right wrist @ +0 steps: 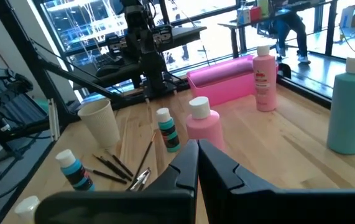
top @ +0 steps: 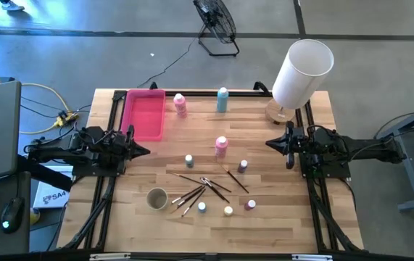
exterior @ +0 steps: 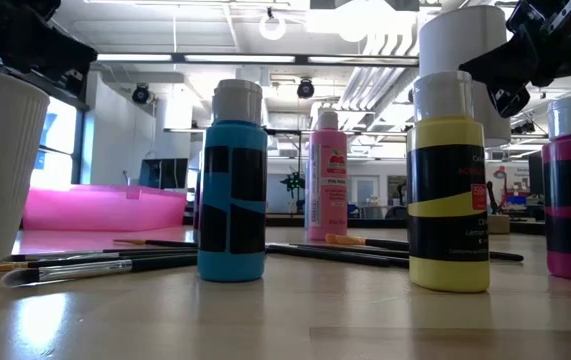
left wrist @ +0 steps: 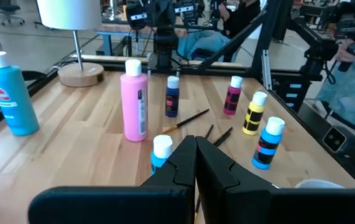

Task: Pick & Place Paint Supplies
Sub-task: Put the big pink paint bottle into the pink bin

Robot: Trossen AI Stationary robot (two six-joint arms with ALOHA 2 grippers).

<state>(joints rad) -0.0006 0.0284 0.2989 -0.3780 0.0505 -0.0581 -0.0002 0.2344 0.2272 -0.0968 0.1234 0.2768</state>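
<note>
Two pink squeeze bottles (top: 180, 104) (top: 221, 146) and a teal one (top: 222, 99) stand upright on the wooden table. Several tiny capped paint pots (top: 201, 206) stand around a loose scatter of thin dark-handled brushes (top: 203, 185) lying flat near the table's middle. My left gripper (top: 145, 151) hovers shut above the left edge, pointing level toward the middle pink bottle (left wrist: 133, 102). My right gripper (top: 270, 143) hovers shut above the right edge, facing the same bottle (right wrist: 203, 124). Neither touches anything.
A pink rectangular tray (top: 145, 114) sits at the far left. A white-shaded lamp (top: 301, 72) on a round wooden base stands at the far right corner. A pale cup (top: 156, 198) stands near the brushes, toward the front left.
</note>
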